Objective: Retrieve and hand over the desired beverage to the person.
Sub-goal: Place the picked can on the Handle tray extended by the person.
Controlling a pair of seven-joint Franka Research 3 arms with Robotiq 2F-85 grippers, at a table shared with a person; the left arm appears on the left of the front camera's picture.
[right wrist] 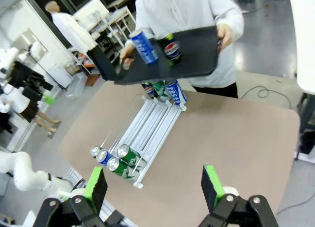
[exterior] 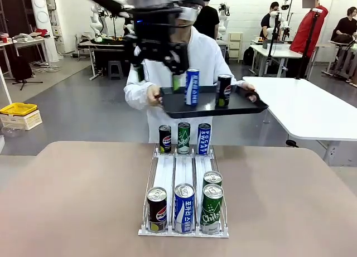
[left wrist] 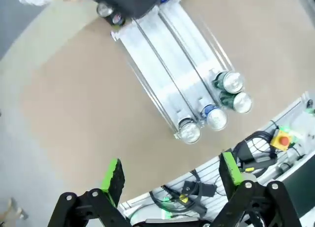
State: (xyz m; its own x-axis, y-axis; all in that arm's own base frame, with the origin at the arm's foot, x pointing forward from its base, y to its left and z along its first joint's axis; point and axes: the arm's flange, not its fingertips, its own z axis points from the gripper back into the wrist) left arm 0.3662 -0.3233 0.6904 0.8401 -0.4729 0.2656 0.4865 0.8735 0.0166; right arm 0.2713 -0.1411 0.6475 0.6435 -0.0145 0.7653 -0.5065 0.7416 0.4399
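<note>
- I am seeing the left gripper [exterior: 159,59] hanging in the upper middle of the front view, blurred, with green pads on its fingers; it is wide open and holding nothing.
- In the left wrist view its own green-padded jaws are standing wide apart at the bottom edge, left gripper [left wrist: 172,180], with nothing held between them.
- The right gripper [right wrist: 155,187] is likewise gaping at the bottom of the right wrist view, holding nothing.
- The person in the white hooded zip-up jacket [exterior: 209,59] is standing at the far edge of the table, holding a flat black rectangular tray [exterior: 209,106] level in both hands.
- On the tray a tall blue-and-white can [exterior: 192,87] and a black cola can [exterior: 223,91] are standing upright, the blue one just beside the left gripper.
- Below the tray, the white three-lane wire can rack [exterior: 183,176] is running down the middle of the tan table [exterior: 72,195].
- Three cans are sitting at the rack's far end and four at its near end, with bare lane between.
- The tabletop is lying open on both sides of the rack.
</note>
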